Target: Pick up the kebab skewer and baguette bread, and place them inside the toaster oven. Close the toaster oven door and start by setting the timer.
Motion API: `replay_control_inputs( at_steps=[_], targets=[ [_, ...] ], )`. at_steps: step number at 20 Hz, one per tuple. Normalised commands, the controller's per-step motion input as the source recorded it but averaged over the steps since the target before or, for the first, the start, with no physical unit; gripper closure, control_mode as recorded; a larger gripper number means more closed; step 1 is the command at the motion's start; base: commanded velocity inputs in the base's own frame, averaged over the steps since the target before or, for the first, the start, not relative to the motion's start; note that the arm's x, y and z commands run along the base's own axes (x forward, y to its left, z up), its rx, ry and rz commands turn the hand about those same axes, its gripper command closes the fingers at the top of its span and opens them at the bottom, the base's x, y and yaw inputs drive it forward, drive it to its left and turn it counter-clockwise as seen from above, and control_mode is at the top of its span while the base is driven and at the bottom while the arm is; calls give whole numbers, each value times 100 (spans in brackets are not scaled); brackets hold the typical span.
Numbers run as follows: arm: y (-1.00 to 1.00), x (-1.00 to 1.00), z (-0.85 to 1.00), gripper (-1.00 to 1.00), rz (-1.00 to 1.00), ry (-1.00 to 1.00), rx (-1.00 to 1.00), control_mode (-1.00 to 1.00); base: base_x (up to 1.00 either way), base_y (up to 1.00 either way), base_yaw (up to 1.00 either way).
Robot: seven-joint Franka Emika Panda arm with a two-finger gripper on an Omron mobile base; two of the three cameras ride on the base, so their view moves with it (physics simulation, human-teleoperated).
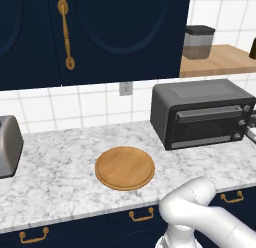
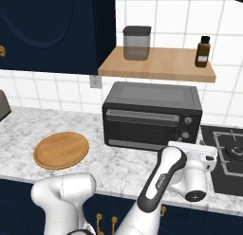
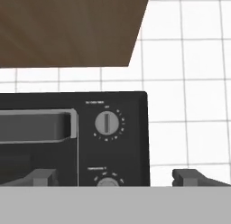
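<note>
Toaster oven door [image 2: 141,126] closed; gripper [image 3: 118,177], jaws apart, faces the right-side knobs. Centre on the timer knob [image 3: 107,123], close, then twist.

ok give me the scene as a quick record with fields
oven: on counter, under shelf
oven door: shut
wooden plate: bare, left of oven
skewer, baguette: none visible on plate or counter
gripper: open, holds nothing, facing the knobs
upper knob: pointer upright
lower knob: partly cut off
shelf items: jar, dark bottle
toaster: far left
</note>
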Motion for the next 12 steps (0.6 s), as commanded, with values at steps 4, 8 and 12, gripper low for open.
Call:
replay_control_inputs(
  at_steps=[4, 8, 12],
  targets=[
    [0, 13, -3, -100, 0, 1, 0, -100, 0, 0, 0],
    [0, 15, 0, -100, 0, 0, 10, -100, 0, 0, 0],
    [0, 10, 0, -100, 0, -1, 19, -100, 0, 0, 0]
  ],
)
